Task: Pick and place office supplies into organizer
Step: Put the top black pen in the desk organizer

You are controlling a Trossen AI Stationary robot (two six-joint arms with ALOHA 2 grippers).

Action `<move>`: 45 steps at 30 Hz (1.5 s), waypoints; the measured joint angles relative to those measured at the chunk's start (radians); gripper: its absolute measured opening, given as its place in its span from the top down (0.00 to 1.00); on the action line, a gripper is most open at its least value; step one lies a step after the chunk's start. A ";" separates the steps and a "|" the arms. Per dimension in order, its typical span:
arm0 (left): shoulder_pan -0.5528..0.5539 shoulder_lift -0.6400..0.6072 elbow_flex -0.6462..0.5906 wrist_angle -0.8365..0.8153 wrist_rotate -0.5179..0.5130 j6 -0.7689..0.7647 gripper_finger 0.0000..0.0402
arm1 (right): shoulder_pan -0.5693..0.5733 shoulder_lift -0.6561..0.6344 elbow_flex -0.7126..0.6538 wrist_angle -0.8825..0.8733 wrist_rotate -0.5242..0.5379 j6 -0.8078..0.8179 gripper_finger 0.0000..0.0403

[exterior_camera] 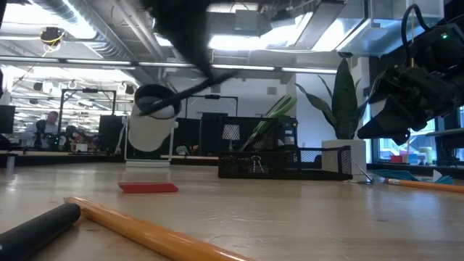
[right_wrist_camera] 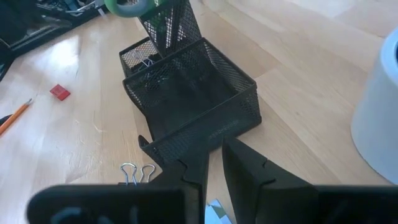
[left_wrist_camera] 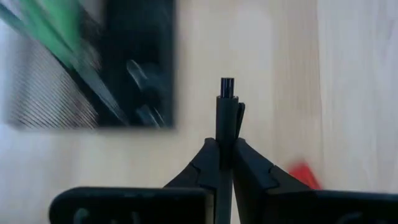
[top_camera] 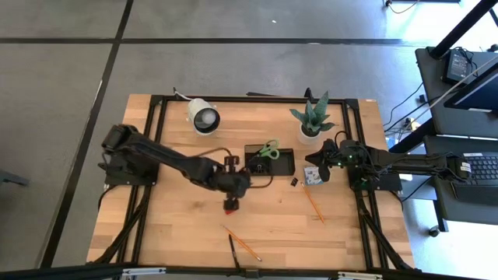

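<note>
Left gripper (left_wrist_camera: 225, 163) is hovering over the middle of the light wooden table (top_camera: 179, 233), just near-left of the black mesh organizer tray (top_camera: 282, 162). Its two dark fingers (left_wrist_camera: 200, 167) are pinching together on a slim black pen (left_wrist_camera: 226, 106), which is lying crosswise between them, nearly level. A small red flat piece (top_camera: 231, 207) is lying on the table right beside this gripper.

Right gripper (right_wrist_camera: 212, 163) is hanging just right of the organizer, fingers (right_wrist_camera: 245, 165) sitting slightly apart and gripping nothing. A small blue-and-white square pad (top_camera: 313, 176) is lying beside it, and a black binder clip with silver wire handles (right_wrist_camera: 135, 173) is resting on the wood near the tray.

Green-handled scissors (top_camera: 268, 150) are standing in the organizer. One orange pencil (top_camera: 313, 204) is lying near-right of the tray; another orange pencil (top_camera: 242, 243) and a dark pen (top_camera: 233, 251) are lying at the near edge. A white round lamp-like object (top_camera: 204, 117) and a green potted plant (top_camera: 312, 120) are sitting along the far side.
</note>
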 joint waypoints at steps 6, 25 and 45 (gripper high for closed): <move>0.036 -0.073 0.003 0.316 -0.147 0.113 0.96 | 0.000 0.000 0.000 0.007 0.000 0.004 0.87; 0.261 0.047 0.003 0.605 -0.165 0.160 0.96 | 0.000 0.000 0.000 0.002 -0.001 0.005 0.87; 0.276 0.061 -0.283 0.861 -0.184 0.075 0.96 | 0.000 0.000 0.000 0.002 -0.001 0.005 0.87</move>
